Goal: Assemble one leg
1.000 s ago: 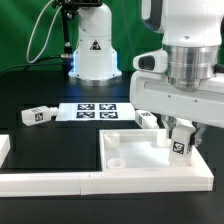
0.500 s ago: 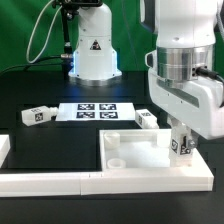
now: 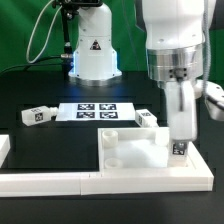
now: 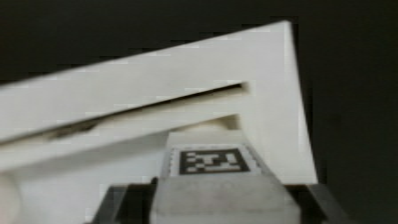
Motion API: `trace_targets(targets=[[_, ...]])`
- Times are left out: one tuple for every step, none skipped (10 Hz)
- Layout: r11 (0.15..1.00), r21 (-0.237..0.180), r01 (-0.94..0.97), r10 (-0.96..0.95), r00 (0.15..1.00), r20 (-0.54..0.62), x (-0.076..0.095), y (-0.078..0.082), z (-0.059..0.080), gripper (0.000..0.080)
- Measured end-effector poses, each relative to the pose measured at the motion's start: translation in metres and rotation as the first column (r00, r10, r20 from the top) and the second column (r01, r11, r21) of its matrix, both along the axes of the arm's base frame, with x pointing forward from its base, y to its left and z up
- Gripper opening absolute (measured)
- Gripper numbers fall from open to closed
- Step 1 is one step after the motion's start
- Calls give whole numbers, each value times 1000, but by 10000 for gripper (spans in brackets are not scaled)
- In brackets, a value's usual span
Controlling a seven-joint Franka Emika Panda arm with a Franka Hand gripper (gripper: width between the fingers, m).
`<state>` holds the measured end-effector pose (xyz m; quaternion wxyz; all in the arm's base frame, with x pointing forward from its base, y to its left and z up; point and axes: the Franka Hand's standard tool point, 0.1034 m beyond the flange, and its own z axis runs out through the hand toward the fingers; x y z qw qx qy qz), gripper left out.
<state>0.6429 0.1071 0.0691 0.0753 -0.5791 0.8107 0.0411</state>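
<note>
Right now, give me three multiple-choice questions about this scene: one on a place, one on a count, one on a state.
1. Where is the gripper?
A. over the square panel's corner on the exterior view's right
B. over the marker board
C. off the table

2. How many loose legs lie on the table?
A. none
B. two
C. five

3. What is the gripper doing?
A. open, empty
B. shut on the held leg
C. gripping the panel

Answers: 1 A, it hangs above that corner. 2 B, one loose leg left, another leg right. 3 B, fingers flank the tagged peg in the wrist view.

White tagged leg (image 3: 179,147) (image 4: 214,165), upright, over the panel's corner
</note>
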Motion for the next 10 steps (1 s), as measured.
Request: trace_targets(targets=[[1000,7,30,-30,1000,2,0,0,0,287],[1000,6,26,-26,1000,3,0,1,0,287],[1000,6,21,-21,1000,2,0,1,0,360],[1000,5,19,-19,1000,2,0,1,-1,360],[1000,5,15,-15,1000,3,0,1,-1,542],[1000,5,10,-10,1000,5,0,2,1,542],[1000,9,-9,8,1000,18,1,6,10,627],[999,16,-32,31,999,41,5,9,27,643],[999,23,-46,45,998,45,7,11,37,643],[999,22,-48,47,998,47,7,12,36,649]])
